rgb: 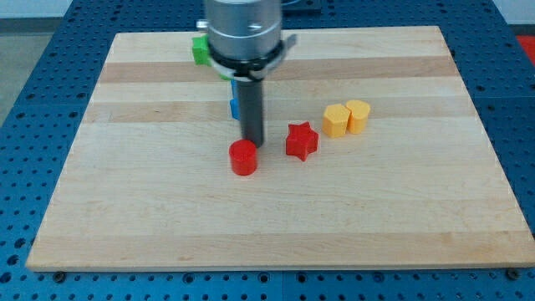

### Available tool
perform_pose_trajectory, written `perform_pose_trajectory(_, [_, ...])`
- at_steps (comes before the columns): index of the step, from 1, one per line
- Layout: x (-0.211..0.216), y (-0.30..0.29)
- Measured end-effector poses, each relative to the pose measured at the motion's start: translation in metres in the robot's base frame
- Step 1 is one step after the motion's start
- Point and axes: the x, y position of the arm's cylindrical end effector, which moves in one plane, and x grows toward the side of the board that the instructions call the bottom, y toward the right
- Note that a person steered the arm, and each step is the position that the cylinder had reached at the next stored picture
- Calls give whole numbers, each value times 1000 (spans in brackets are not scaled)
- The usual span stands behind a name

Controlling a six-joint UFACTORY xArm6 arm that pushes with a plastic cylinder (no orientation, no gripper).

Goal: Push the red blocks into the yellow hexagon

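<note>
Near the middle of the wooden bench point(167, 226), my tip point(253, 144) sits just behind the red cylinder point(243, 157), touching or nearly so. No jaws here, only the bare rod. The red star point(302, 140) lies just to the view's right of the tip, apart from the cylinder. Further right: yellow hexagon point(336, 120), touching a second yellow block point(358, 115). A blue block point(235, 107) shows partly behind the rod; a green block point(200, 49) sits near the top edge.
</note>
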Motion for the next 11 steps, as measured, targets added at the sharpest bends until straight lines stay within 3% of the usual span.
perform_pose_trajectory(2, [22,-51])
perform_pose_trajectory(3, [52,-38])
perform_pose_trajectory(4, [53,-12])
perform_pose_trajectory(9, [12,63])
perform_pose_trajectory(10, [10,66])
perform_pose_trajectory(11, [14,28])
